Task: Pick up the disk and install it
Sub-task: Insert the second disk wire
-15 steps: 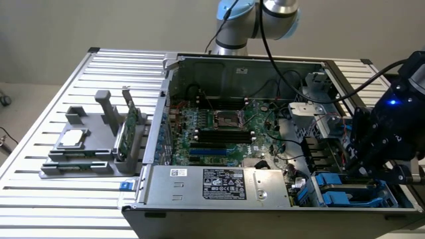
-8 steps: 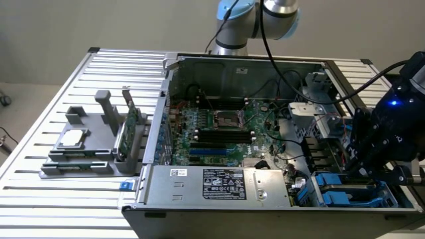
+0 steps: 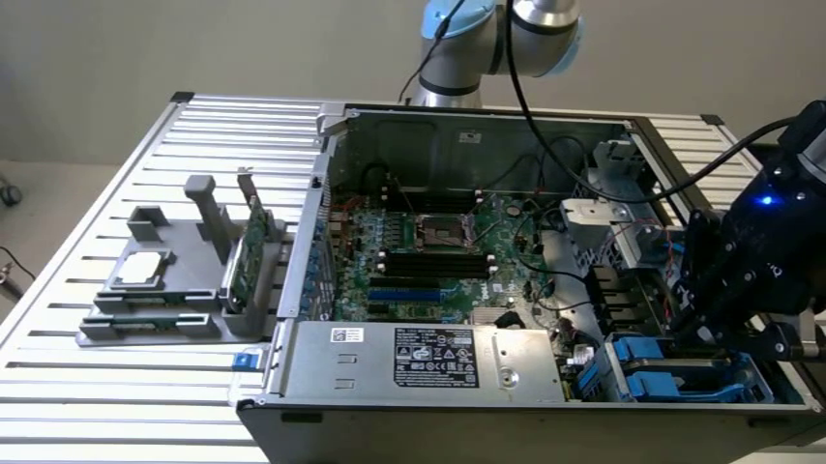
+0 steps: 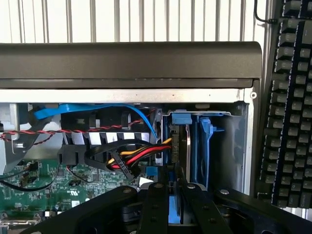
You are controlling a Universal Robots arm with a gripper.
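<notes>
I have the jaws [image 3: 729,333] down over the drive-bay corner of the open computer case [image 3: 465,121], at the exterior view's right. From the wrist view the two black fingers [image 4: 157,207] stand close together with a narrow gap between them, and a strip of blue plastic shows in that gap. I cannot tell whether they are pressing on it or just sitting beside it.

The disk [image 4: 187,146] sits directly ahead of the jaws, standing on edge in its bay with its blue carrier rails around it and a blue tab at its far end. In the exterior view the blue carrier [image 3: 671,372] lies just beneath the jaws, at the case's near corner.

Just to one side of the jaws I see a bundle of red, yellow and black cables [image 4: 134,158], with a blue cable [image 4: 97,109] looping beyond it, and the green motherboard [image 3: 427,256] spreads further off on that side. On the other side of the jaws, outside the case wall, a black keyboard [image 4: 287,97] lies on the slatted counter [image 3: 116,406]. Well away from the jaws, a grey fixture [image 3: 174,295] on the counter holds a small silver chip [image 3: 139,271] and an upright green card [image 3: 251,246].
</notes>
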